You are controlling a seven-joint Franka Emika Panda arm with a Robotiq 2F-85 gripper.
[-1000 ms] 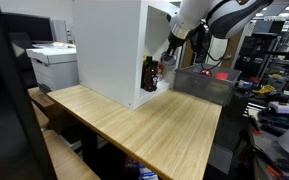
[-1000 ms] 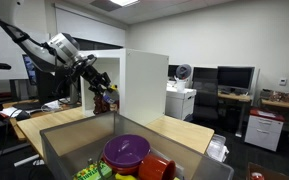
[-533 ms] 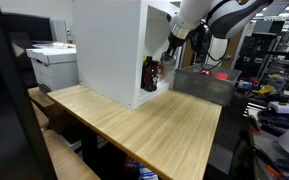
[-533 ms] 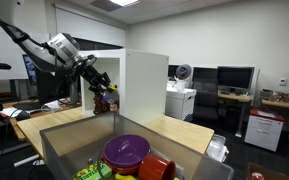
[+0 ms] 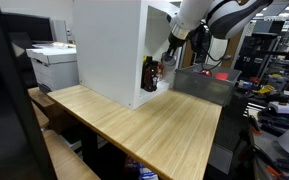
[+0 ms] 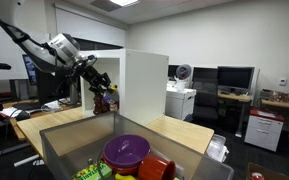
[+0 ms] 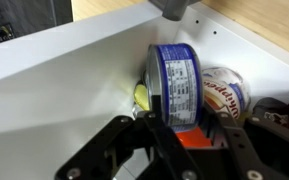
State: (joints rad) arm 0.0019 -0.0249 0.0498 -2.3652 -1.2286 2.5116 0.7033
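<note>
No change from a second back: same arm pose, same jaw gap, same clutter. Reaching into the open side of the white cabinet (image 5: 109, 40) with the gripper (image 7: 192, 128), jaws narrowed onto the blue can (image 7: 177, 80), one black finger (image 7: 154, 135) at its 7 o'clock and the mate at its 5 o'clock. Blue labelled side of the can turned toward the wrist camera, close to the cabinet's white inner wall. Small yellow item (image 7: 142, 97) against the can at 9 o'clock, mostly hidden behind it. Second can (image 7: 224, 95), brown-and-white label, just beside at 3 o'clock. Dark object (image 7: 276, 108) further out at 3 o'clock, too cropped to identify. Orange patch (image 7: 196, 140) between the fingers at 6 o'clock, can't tell what. In an exterior view, cabinet standing on the wooden table (image 5: 149, 125), gripper entering from the cabinet's 3 o'clock side, well above the tabletop. Grey bin (image 5: 202, 85) at 3 o'clock of the cabinet, at the table's far end. In an exterior view from the bin end, purple bowl (image 6: 127, 150) and red item (image 6: 156, 167) inside the bin, at 5 o'clock from the gripper and well apart from it.
</note>
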